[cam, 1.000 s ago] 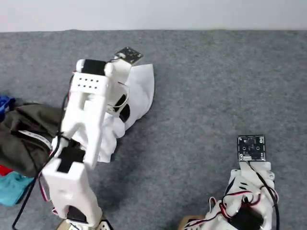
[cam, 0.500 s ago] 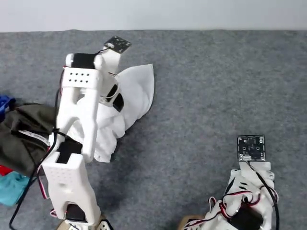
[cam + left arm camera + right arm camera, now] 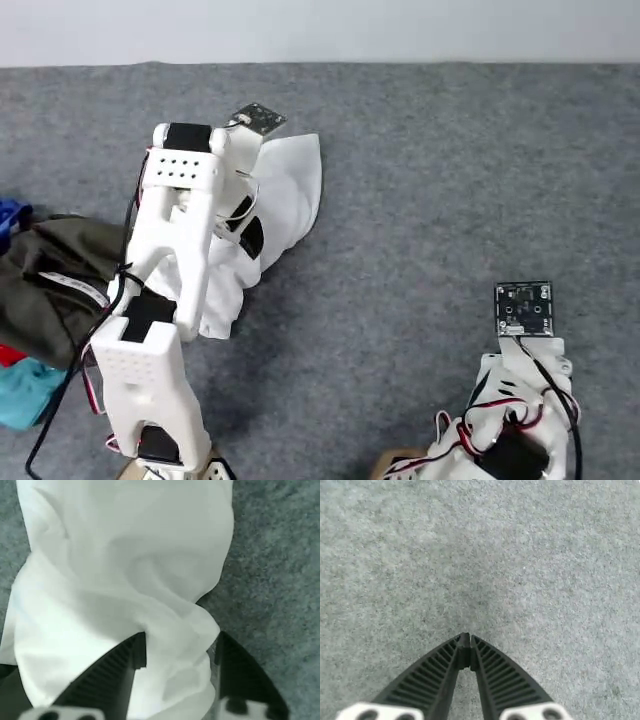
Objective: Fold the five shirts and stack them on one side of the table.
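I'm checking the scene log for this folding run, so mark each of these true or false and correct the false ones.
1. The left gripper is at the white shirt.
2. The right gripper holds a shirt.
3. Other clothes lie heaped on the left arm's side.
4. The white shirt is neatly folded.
1. True. The left gripper is right at the white shirt, its fingers apart with white cloth between them.
2. False. The right gripper is shut on nothing, above bare grey table.
3. True. A heap of clothes, dark on top with teal, red and blue showing, lies at the table edge on that side.
4. False. The white shirt is rumpled and bunched, not folded flat.
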Action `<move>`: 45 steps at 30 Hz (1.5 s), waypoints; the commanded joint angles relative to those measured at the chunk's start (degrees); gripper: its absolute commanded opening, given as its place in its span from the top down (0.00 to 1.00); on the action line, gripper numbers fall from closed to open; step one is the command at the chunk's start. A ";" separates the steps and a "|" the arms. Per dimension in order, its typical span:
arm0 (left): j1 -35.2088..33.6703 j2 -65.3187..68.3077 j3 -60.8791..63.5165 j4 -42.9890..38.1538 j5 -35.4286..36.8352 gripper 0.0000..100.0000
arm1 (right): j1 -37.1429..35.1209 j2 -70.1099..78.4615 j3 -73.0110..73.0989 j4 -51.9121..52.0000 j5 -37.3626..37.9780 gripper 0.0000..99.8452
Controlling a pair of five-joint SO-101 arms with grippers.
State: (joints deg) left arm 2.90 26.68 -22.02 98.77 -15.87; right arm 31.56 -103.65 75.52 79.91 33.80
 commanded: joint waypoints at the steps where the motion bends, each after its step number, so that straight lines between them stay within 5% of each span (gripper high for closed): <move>1: -1.14 -0.35 -0.13 -0.88 -0.35 0.79 | 0.75 0.75 -1.23 0.04 -0.44 0.99; 13: 0.09 -0.35 -0.04 -5.89 -0.35 0.99 | 0.66 0.75 -1.23 -0.04 -0.44 0.99; 23: 1.32 -6.33 -5.93 1.14 -0.35 1.00 | 0.66 0.75 -1.49 -0.04 -0.44 0.99; 34: 0.70 -34.64 -5.32 1.76 0.00 1.00 | -0.92 1.98 -6.33 -0.04 -0.44 0.99; 45: -3.87 -74.20 28.18 1.76 -0.26 1.00 | -12.79 36.70 -29.54 0.22 -9.85 0.99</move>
State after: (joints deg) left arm 0.62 -35.65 -2.68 99.30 -15.87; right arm 21.98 -79.21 56.26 79.91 27.30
